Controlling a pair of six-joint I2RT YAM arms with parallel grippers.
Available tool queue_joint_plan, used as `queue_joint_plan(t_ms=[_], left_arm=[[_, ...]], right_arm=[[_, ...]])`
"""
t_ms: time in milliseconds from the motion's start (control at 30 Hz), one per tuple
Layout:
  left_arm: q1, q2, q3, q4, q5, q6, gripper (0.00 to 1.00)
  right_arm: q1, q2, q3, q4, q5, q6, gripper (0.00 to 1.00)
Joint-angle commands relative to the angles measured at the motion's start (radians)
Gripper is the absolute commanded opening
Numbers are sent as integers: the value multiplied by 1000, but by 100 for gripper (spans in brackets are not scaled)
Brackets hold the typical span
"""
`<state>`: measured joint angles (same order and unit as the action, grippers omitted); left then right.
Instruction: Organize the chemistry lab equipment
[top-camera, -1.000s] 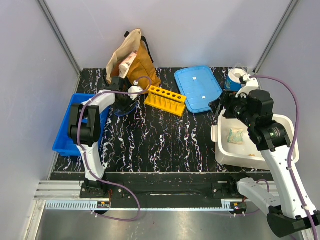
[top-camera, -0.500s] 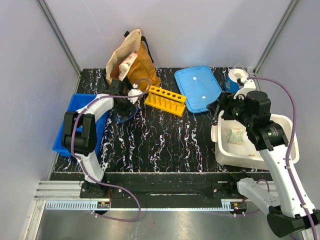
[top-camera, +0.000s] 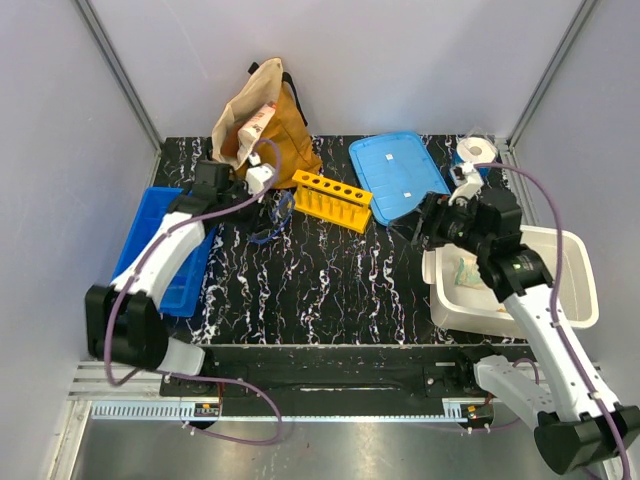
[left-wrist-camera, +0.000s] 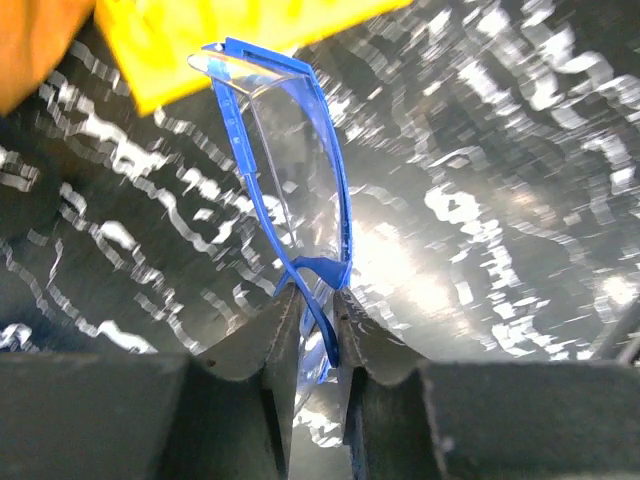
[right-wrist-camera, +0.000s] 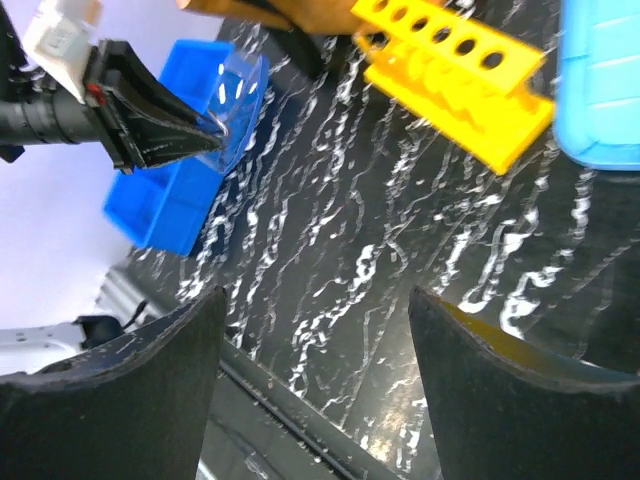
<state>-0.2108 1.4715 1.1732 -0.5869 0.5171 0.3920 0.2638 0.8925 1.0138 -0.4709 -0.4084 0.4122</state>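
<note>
Left wrist view: the left gripper (left-wrist-camera: 315, 305) is clenched on the safety goggles (left-wrist-camera: 290, 170), its jaws nipping the dark-blue frame at the lower edge, with the clear lens rising up and away from them. It's a thin pinch on a narrow bit of plastic.

From the right wrist camera the goggles look lifted clear of the black marbled table (top-camera: 340, 280), dangling from that pinch. From above they hang between the blue bin (top-camera: 165, 250) and the yellow rack (top-camera: 332, 200), in front of the tan bag (top-camera: 262, 120).

Over on the other side, the right gripper (right-wrist-camera: 315, 300) is spread wide and carrying nothing. It hovers near the corner of the white tub (top-camera: 510, 285), beside the blue lid (top-camera: 397, 176). The pale green glove (top-camera: 468, 272) is lying in that tub.

So I'd call the step in hand the carry: goggles picked, not yet placed. Which container they belong in the pictures don't say. The bin is just beside the left arm, and the tub is well across the table.

Either way the next move wants a smooth swing without jerks — a frame held by one edge could pivot or slip. Then it needs a low release, so the lens doesn't clatter down.
</note>
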Motion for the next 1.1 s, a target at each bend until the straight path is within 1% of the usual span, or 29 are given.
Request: queue_joint_plan(t_ms=[0,100,133,200,267,333,400,567,600,633,667,700,767,867,1067], left_arm=[[-6,-172,-92,224,335,-203,24],[-7,-246,-185,355,452,-335,25],[-9,-266,-222,422,490,-388,25],[-12,-302,-298,575,567,-551,24],[-19,-342,-378,744,598,-689,24],[-24,-376,-450,913,597,-824,24],[-25,-395,-498,996,600,-902,24],[-27,-401,-515,1009,613,-947,22],[-27,-401,-520,1018,616,-964,22],[-27,-401,-524,1038,615,-984,22],[-29,-401,-530,1061,617,-1008,22],[-30,-404,-537,1084,618,-1030,22],[-35,-407,-546,1124,621,-1074,22],[-42,-410,-550,1136,620,-1098,22],[-59,-410,-550,1150,607,-1114,22]], right_arm=[[38,5,-102,334,-199,146,79],[110,19,-161,524,-176,191,79],[144,37,-173,576,-172,200,78],[210,83,-196,684,-168,226,78],[270,137,-207,774,-162,249,78],[320,183,-215,854,-141,261,79],[371,232,-213,917,-118,267,80],[446,327,-169,911,-53,249,80],[456,333,-170,916,-38,247,84],[462,342,-172,914,-17,246,92],[466,347,-175,916,-4,241,97],[474,355,-181,920,6,235,98],[485,365,-190,940,16,228,99],[495,394,-187,979,22,241,98],[506,445,-195,1104,48,319,89]])
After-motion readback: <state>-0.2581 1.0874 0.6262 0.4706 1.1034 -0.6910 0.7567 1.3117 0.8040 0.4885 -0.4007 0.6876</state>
